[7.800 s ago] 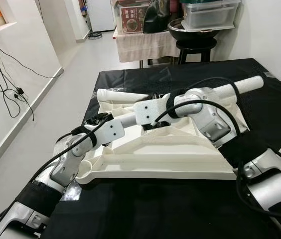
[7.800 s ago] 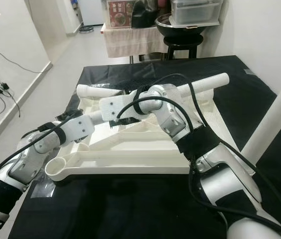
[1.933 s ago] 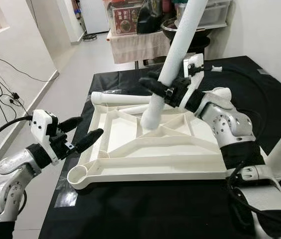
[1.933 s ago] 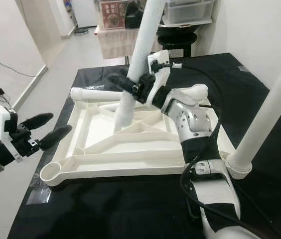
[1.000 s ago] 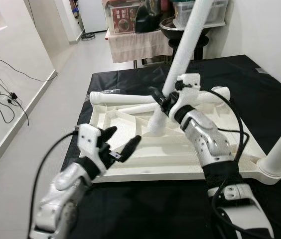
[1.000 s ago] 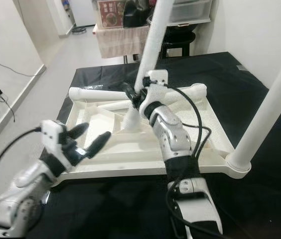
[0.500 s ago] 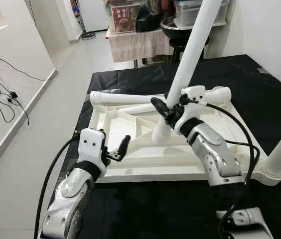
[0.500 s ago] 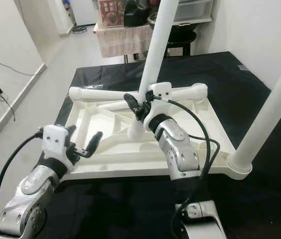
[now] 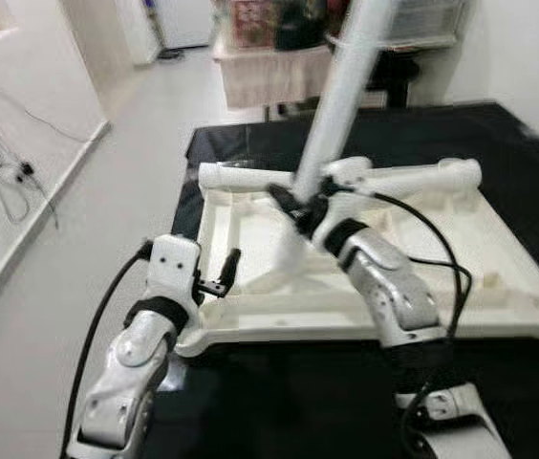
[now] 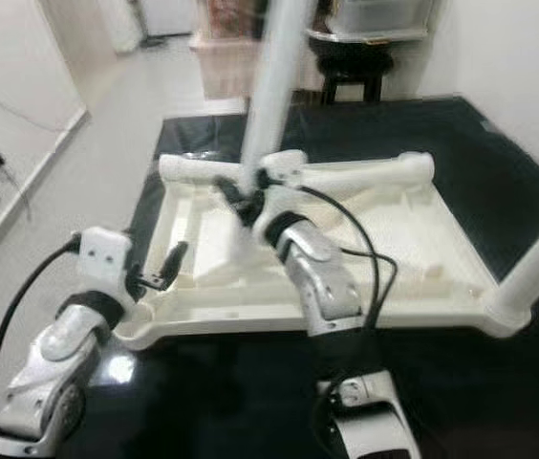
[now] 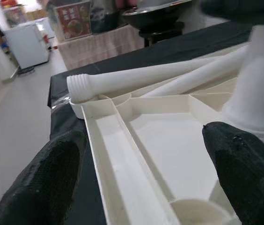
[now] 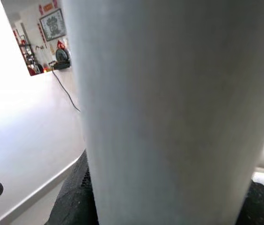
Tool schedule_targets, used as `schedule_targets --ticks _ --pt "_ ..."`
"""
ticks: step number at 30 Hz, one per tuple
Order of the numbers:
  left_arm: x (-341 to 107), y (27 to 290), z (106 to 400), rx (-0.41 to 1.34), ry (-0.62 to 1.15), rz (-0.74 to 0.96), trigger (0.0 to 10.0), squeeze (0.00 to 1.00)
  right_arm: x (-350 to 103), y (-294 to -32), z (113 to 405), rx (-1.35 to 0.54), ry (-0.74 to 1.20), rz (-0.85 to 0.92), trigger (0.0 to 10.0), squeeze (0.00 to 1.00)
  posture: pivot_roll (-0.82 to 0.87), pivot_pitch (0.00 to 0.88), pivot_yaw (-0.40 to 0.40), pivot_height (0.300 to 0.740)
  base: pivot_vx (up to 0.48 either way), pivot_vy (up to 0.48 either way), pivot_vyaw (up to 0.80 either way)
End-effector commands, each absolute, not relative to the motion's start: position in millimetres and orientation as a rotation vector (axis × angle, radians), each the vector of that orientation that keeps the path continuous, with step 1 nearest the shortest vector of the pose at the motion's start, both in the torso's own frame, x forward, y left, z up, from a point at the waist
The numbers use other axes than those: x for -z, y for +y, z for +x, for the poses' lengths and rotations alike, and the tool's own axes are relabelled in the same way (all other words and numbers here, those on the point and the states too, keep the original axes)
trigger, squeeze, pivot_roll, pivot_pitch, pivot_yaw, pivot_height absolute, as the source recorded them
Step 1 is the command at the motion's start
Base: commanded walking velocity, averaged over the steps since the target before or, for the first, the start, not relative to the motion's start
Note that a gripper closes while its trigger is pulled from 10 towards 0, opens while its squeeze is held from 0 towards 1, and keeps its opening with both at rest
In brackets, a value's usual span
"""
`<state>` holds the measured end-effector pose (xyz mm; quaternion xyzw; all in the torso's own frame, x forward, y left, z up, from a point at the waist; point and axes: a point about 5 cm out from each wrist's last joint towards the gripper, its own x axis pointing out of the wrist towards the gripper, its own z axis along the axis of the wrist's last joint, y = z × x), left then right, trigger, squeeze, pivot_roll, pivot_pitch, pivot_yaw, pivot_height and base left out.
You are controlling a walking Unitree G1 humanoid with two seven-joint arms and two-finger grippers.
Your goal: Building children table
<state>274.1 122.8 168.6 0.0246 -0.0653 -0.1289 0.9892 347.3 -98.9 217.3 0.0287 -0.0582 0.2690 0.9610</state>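
The white table top lies upside down on a black-covered surface. My right gripper is shut on a white table leg, gripping it low down. It holds the leg nearly upright, and its lower end is over the table top's ribbed underside. In the right wrist view the leg stands between both fingers. My left gripper is open at the table top's front left corner, with nothing between its fingers. A threaded leg lies along the far rim. Another leg stands fitted at the front right corner.
The black surface ends on the left at a drop to the pale floor. Behind it are a black stool and a cloth-covered table with boxes. Cables hang along the left wall.
The view has shifted and blurred. My left gripper has stayed near the table top's front left corner. The right gripper has moved the leg a little to the left.
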Motion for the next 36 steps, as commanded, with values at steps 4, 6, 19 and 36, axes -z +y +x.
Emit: schedule_targets --ticks 4,6,19,36 --pt "-165 121 273 0.277 -0.125 0.067 10.0 0.0 -222 -98 346 -0.548 -0.135 0.06 10.0 0.0 -0.1 0.042 0.078 0.74 0.0 0.0 0.0" --pt "-162 120 272 0.294 -0.117 0.073 10.0 0.0 -223 -96 347 -0.554 -0.135 0.063 10.0 0.0 -0.1 0.042 0.077 0.74 0.0 0.0 0.0" --pt "-147 117 265 0.335 -0.076 0.086 10.0 0.0 -222 -97 348 -0.567 -0.131 0.074 10.0 0.0 -0.1 0.042 0.08 0.74 0.0 0.0 0.0" --pt "-138 98 232 0.646 -0.028 0.09 10.0 0.0 -232 -103 327 -1.179 -0.164 0.084 10.0 0.0 -0.06 0.08 0.09 0.74 0.0 0.0 0.0"
